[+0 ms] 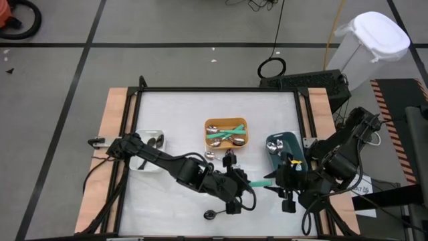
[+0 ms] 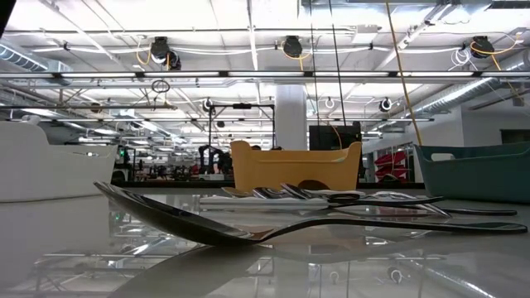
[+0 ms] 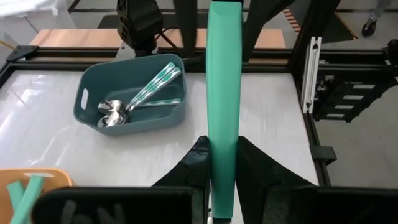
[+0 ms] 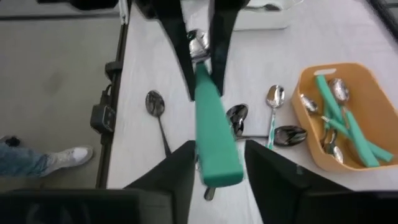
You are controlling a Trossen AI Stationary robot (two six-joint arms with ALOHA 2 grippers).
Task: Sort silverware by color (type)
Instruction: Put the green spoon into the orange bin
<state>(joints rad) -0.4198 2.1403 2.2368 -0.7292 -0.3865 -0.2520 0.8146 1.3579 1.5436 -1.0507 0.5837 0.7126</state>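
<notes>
A teal-handled spoon (image 1: 258, 181) is held between both arms, near the table's near edge. My left gripper (image 1: 239, 182) is shut on it. The handle (image 3: 222, 93) reaches out toward my right gripper (image 1: 279, 179). That gripper is open, with one finger on either side of the handle's free end (image 4: 219, 168) and a narrow gap at each side. The orange bin (image 1: 226, 132) holds teal-handled spoons. The dark teal bin (image 3: 134, 93) holds spoons with striped handles. Loose spoons (image 4: 273, 99) lie on the table. My left gripper pinches the spoon between its two fingers at the head end of the teal handle (image 3: 222, 180), with the silver head (image 4: 198, 43) between its fingers (image 4: 180, 50). It comes slanting down from the table's left, and the handle runs straight out along the fingers. The spoon is lifted clear of the table.
A white bin (image 1: 148, 148) stands at the table's left with dark utensils in it. A black spoon (image 1: 211, 214) lies near the near edge; in the low view one spoon (image 2: 248, 228) fills the foreground. A person's leg and shoe (image 4: 56, 158) show beside the table.
</notes>
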